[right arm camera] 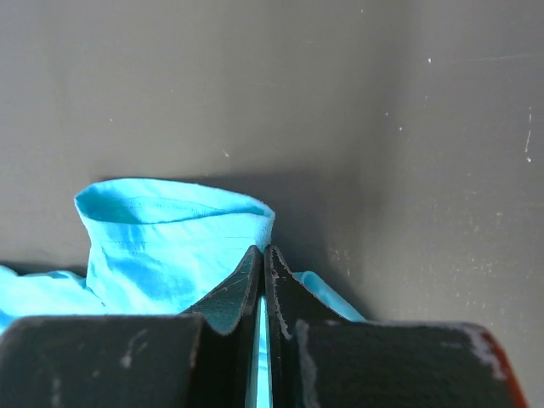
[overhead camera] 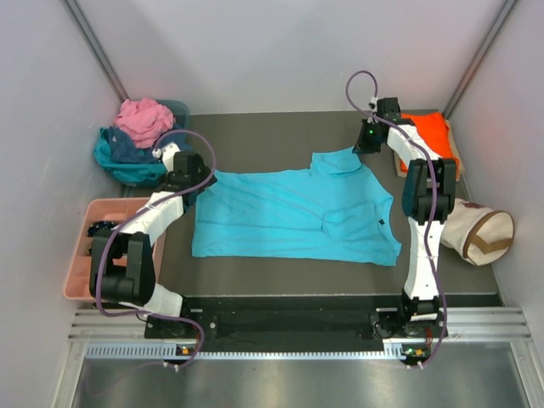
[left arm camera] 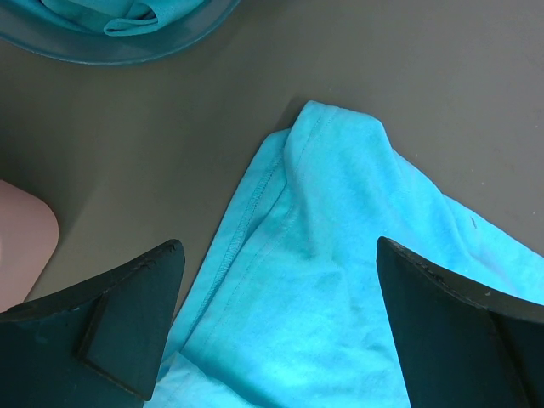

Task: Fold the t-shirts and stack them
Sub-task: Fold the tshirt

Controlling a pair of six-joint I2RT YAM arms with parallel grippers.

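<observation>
- grip on the turquoise shirt (overhead camera: 289, 212), is it good enough for the fold?
- the right gripper (right arm camera: 263, 263) is closed on it. a thin turquoise edge shows between the jaws, and a sleeve cuff stands up just beyond them, to the left. the shirt itself lies spread flat in the middle of the table (overhead camera: 255, 144).
- and the left gripper (left arm camera: 278, 246)?
- its jaws stand wide apart and hold nothing. the shirt's corner, with its seam, lies below and between them and reaches a little beyond the tips.
- what would make this step go well?
- i think the left one should come down and pinch that corner close to the seam, taking all the layers there. then both sides should lift evenly, without pulling the cloth to one side, or the fold will come out crooked.
- what can you not see?
- how much cloth the right jaws hold, because the fingers cover it. from above, the left arm (overhead camera: 149, 217) covers the shirt's corner. the basket (left arm camera: 102, 55) beyond the left jaws is cut off by the frame edge. the orange shirt (overhead camera: 429, 132) is partly behind the right arm (overhead camera: 421, 195).
</observation>
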